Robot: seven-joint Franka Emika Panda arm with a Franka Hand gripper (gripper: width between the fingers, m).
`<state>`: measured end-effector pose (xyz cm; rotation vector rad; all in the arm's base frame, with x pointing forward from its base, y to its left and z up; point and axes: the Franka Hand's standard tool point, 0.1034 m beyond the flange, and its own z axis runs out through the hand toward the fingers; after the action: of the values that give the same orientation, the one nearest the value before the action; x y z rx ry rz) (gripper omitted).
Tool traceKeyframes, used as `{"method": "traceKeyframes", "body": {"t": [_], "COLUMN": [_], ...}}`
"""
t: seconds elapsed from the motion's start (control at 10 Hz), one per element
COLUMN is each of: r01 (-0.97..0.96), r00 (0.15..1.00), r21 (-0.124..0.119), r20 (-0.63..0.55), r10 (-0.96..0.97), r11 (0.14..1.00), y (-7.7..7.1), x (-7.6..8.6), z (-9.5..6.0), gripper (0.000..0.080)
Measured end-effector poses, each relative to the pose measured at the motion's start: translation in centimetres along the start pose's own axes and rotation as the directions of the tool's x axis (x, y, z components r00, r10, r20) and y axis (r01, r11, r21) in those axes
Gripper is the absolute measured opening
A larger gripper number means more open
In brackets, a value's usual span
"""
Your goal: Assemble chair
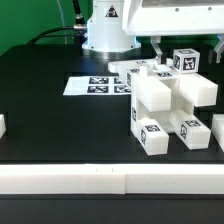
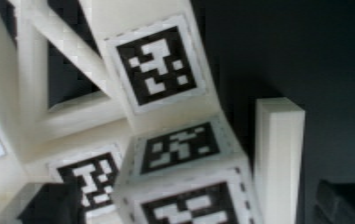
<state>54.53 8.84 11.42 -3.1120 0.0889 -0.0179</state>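
The chair [image 1: 165,105] stands partly assembled right of the table's middle: chunky white blocks with black-and-white tags. A tagged part [image 1: 185,60] rises at its top. My gripper [image 1: 188,46] hangs just above that part, its dark fingers [image 1: 159,45] standing wide apart, and I see no contact with the part. The wrist view is filled by the chair's X-braced frame [image 2: 58,95] and several tags [image 2: 161,64]. A thick square leg [image 2: 280,160] lies beside it on the black table. My fingers show in that view's bottom corners.
The marker board [image 1: 98,86] lies flat in front of the robot base [image 1: 105,40]. Loose white parts rest at the exterior view's right [image 1: 197,131] and left edge [image 1: 2,125]. A white rail [image 1: 110,180] runs along the table's front.
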Motion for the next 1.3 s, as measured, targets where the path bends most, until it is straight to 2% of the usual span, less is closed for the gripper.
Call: {"method": "traceKeyframes", "body": {"t": [0.2, 0.3, 0.8, 1.3], "r01": [-0.002, -0.002, -0.059, -0.409], "r00": [1.0, 1.0, 0.998, 0.913], "r21": [0.0, 0.0, 0.0, 0.002], "r20": [0.0, 0.0, 0.0, 0.002], "r10": [0.002, 0.002, 0.059, 0.409], "r11": [1.0, 1.0, 0.998, 0.913], "y": [0.0, 0.01, 0.02, -0.06], "x": [0.0, 0.0, 0.0, -0.03], "z": [0.0, 0.0, 0.01, 0.06], "gripper": [0.0383, 0.0286, 0.0287, 0.0288]}}
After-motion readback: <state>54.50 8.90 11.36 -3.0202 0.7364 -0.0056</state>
